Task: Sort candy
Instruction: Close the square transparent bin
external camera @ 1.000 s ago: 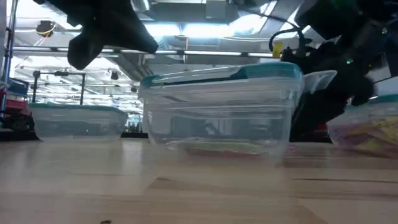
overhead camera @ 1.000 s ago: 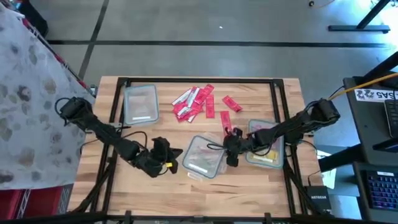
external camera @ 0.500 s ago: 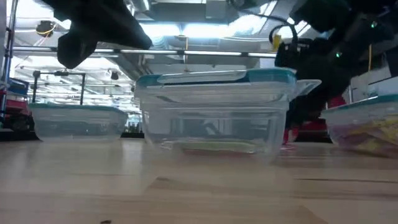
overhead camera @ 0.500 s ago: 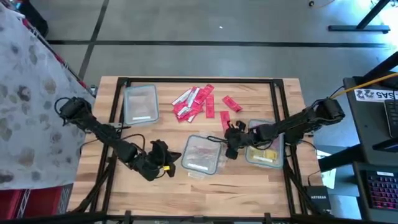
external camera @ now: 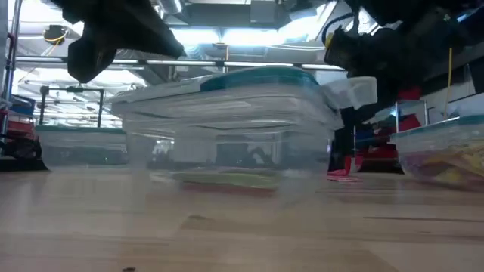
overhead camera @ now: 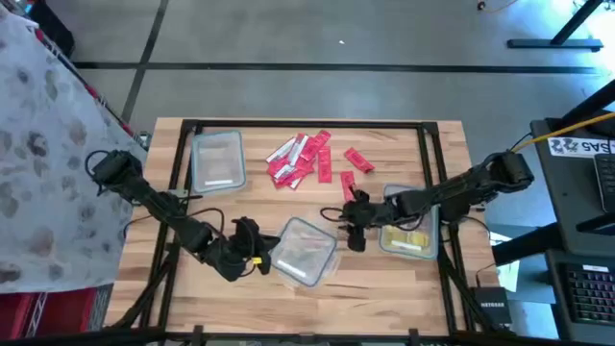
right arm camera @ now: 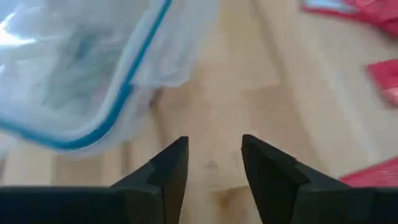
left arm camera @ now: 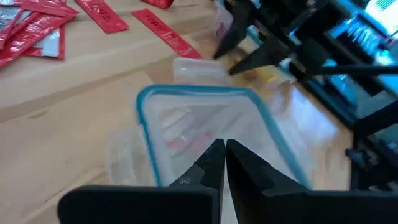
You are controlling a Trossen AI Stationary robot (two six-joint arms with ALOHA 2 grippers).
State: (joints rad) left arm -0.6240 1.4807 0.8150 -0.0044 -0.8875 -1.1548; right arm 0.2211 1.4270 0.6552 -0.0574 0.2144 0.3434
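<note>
The left gripper (overhead camera: 252, 258), fingers nearly closed, hovers by the lidded tub (overhead camera: 304, 251) near the middle of the table. Just beyond the tub, the right gripper (overhead camera: 352, 223) hangs open and empty. The red candy (overhead camera: 300, 157) lies farther back, long strips fanned out, nearer the right gripper than the left.

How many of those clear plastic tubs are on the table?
3. One tub sits at the far left, one near the front middle by the left gripper, and one at the right, holding yellow candy.
</note>
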